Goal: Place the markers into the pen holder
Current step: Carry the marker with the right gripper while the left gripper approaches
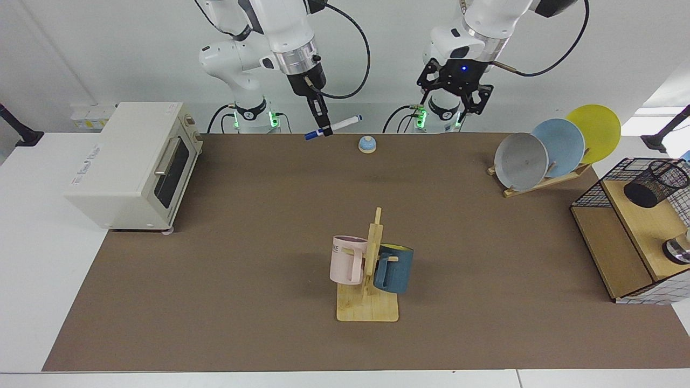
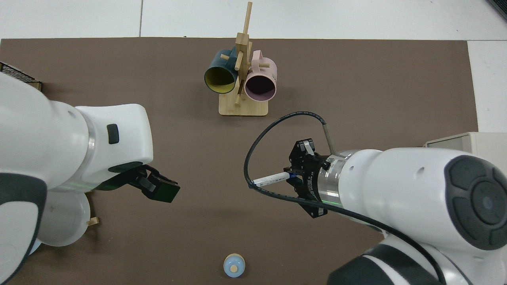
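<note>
1. Well to the left of the mug tree (image 1: pixel 369 269), a cream toaster oven (image 1: pixel 132 161) sits idle.
2. Behind the mug tree and high over the mat, the right gripper (image 1: pixel 323 129) pinches the marker (image 1: pixel 334 127) near its capped end, the barrel lying almost level, the wrist angled downward.
3. Further right, the left gripper (image 1: pixel 454 105) hangs empty, fingers spread, pointing down.
4. Far right of the mug tree, the pen holder (image 1: pixel 655 183) stands upright on a wooden shelf; a steady carry, probably via a handover, with the marker turned upright, looks wisest.
</note>
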### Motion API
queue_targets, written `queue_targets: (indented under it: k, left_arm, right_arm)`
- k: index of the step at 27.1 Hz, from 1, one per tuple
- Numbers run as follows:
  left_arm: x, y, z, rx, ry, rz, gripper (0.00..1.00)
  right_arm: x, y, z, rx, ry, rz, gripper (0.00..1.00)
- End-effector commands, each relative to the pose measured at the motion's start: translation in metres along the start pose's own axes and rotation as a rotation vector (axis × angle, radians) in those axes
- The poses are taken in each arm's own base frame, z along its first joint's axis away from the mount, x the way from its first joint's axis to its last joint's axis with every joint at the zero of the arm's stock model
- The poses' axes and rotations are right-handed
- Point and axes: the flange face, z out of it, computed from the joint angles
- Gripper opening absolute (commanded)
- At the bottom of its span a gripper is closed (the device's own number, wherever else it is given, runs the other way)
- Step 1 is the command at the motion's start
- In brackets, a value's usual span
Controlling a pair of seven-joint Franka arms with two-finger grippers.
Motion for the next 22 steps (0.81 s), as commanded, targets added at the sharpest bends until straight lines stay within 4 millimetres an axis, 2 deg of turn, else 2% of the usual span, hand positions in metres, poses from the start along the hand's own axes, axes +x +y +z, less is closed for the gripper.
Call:
queue_targets:
  k: [1, 6, 10, 13, 15, 18, 22]
  left_arm:
    - [0.0, 0.007, -0.003, -0.065, 0.074, 0.18, 0.99]
    - [-0.001, 0.009, 0.005, -0.079, 0.124, 0.412, 0.98]
    - [-0.003, 0.011, 0.014, -0.077, 0.159, 0.564, 0.96]
    - [0.0, 0.015, 0.016, -0.074, 0.166, 0.591, 0.91]
    - [0.002, 0.025, 0.02, -0.075, 0.16, 0.614, 0.9]
    - [0.005, 0.033, 0.023, -0.069, 0.167, 0.646, 0.82]
    - [0.011, 0.052, 0.03, -0.063, 0.175, 0.671, 0.81]
  right_arm:
    - [-0.014, -0.003, -0.004, 0.04, -0.041, 0.018, 0.0]
    - [-0.017, -0.006, -0.001, 0.05, -0.069, 0.026, 0.0]
    - [-0.039, 0.0, 0.011, 0.033, -0.068, -0.013, 0.0]
    - [-0.041, -0.001, 0.019, 0.024, -0.061, -0.006, 0.0]
    - [-0.049, 0.0, 0.023, 0.03, -0.061, -0.007, 0.0]
    - [-0.061, 0.002, 0.033, 0.027, -0.04, -0.023, 0.0]
    - [-0.066, 0.002, 0.039, 0.031, -0.036, -0.029, 0.0]
